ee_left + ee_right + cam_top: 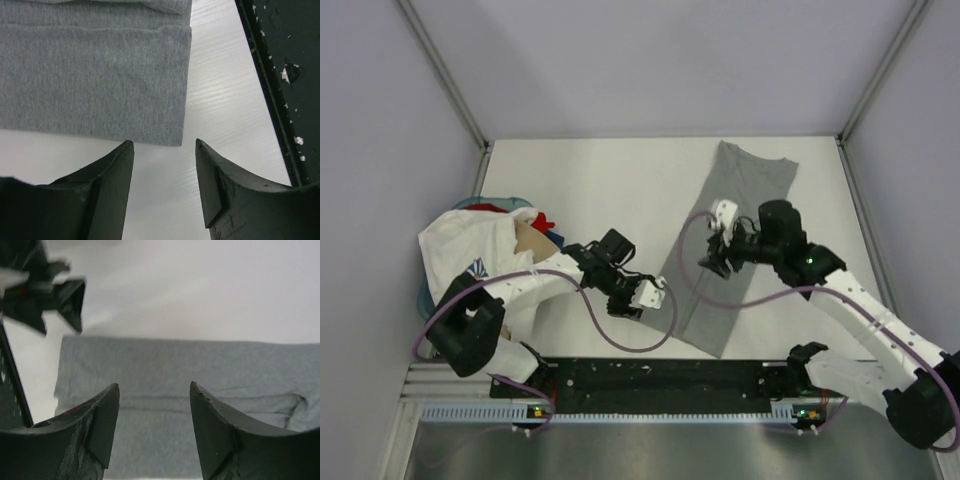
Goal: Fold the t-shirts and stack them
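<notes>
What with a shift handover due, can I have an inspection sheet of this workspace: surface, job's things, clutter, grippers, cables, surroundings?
Surface: white table, with a black strip along its near edge.
Job's things: grey t-shirt folded into a long strip, lying flat and diagonal, centre-right; unfolded pile of t-shirts at the left edge, white on top, tan, red and blue showing.
Clutter: nothing seen.
Grippers: left gripper open, empty, at the grey t-shirt's near corner; right gripper open, empty, above the grey t-shirt.
Cables: one purple cable loops off each arm; the right one crosses over the grey t-shirt.
Surroundings: pale walls and a slotted rail in front.
</notes>
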